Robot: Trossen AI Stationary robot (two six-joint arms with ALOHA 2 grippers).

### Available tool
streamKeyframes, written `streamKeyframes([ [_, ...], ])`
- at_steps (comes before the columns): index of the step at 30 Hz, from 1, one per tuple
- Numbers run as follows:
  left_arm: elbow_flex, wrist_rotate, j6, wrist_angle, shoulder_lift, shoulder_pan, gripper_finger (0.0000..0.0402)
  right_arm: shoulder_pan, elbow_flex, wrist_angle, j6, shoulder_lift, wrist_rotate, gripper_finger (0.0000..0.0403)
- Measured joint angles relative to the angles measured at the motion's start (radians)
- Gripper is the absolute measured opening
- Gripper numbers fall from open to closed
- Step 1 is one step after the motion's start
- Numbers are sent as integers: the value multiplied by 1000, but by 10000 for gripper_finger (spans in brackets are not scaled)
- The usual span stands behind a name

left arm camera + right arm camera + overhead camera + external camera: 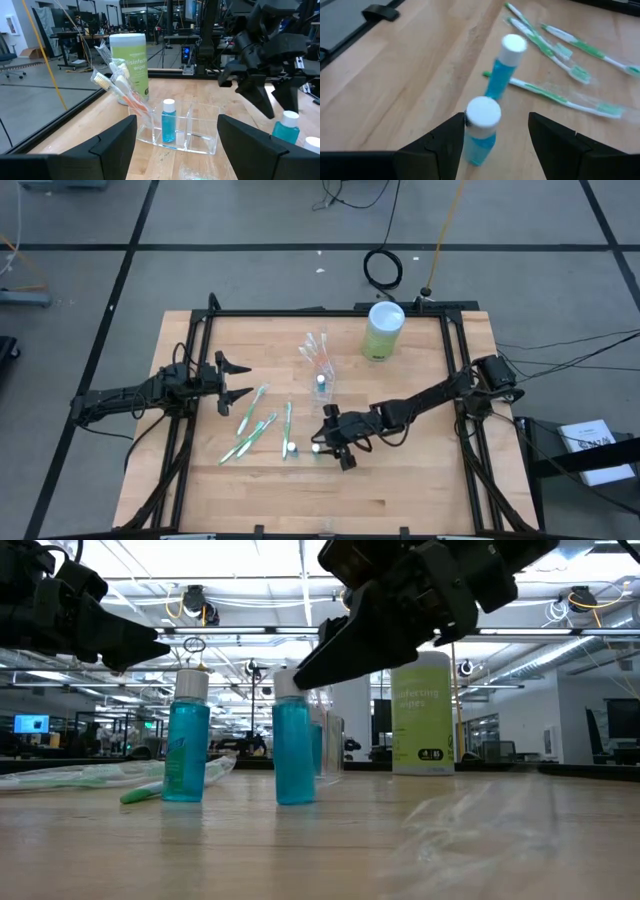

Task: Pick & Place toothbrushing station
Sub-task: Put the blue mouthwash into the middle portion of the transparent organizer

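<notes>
The right claw (pixel 492 137) hangs spread just over the nearer blue bottle (pixel 481 131) standing on the counter (pixel 420 480), its white cap between the fingers but not pinched, so this looks like the pick-up step. A second bottle (pixel 502 65) stands near, beside green toothbrushes (pixel 255 425). Next it likely needs to drop lower, close, then carry to the clear organizer (pixel 177 131). The left claw (pixel 238 380) waits spread at the counter's left side

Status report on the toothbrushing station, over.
Right gripper open around near blue bottle, ungripped. Left gripper open, waiting. Green toothbrushes loose on table. Nothing in the way.
</notes>
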Motion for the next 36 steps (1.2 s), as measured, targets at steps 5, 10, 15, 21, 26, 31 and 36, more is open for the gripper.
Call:
streamKeyframes([
  [5,0,0,0,0,0,0,285,1,0,0,-3,0,-25,189],
  [10,0,0,0,0,0,0,285,0,0,1,-3,0,-20,165],
  [15,0,0,0,0,0,0,285,1,0,1,-5,0,-20,156],
  [21,0,0,0,0,0,0,285,1,0,1,-5,0,-20,155],
  [26,0,0,0,0,0,0,285,2,0,1,-4,0,-20,155],
  [31,0,0,0,0,0,0,285,2,0,1,2,0,-20,155],
  [36,0,0,0,0,0,0,285,2,0,1,4,0,-20,136],
])
